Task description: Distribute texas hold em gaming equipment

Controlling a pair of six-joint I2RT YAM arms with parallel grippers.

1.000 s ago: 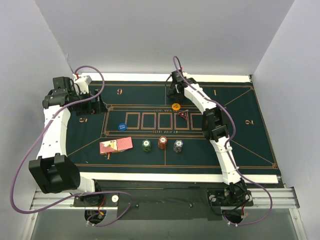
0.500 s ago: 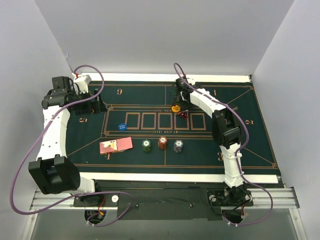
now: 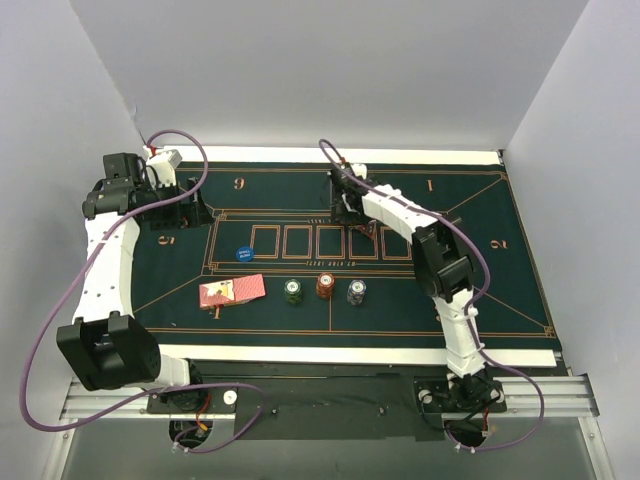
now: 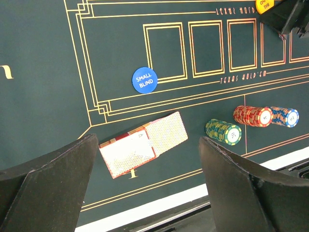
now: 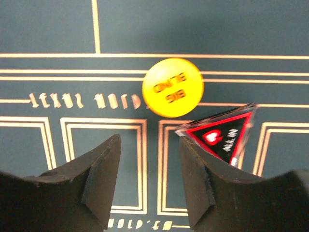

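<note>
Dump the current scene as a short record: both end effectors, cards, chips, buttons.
left end effector: open, empty, at the mat's left end
right end effector: open, empty, just short of the yellow button
triangle marker: close to the yellow button's edge
cards: small splayed stack on the mat
chips: green, red and grey stacks in a row, right of the cards
blue button: flat on the mat, beyond the cards

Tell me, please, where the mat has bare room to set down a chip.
The right end of the mat, past the right arm, is bare, as is the far strip by the 6. Crowded: the near row of cards and chips, and around the yellow disc and triangle marker.
</note>
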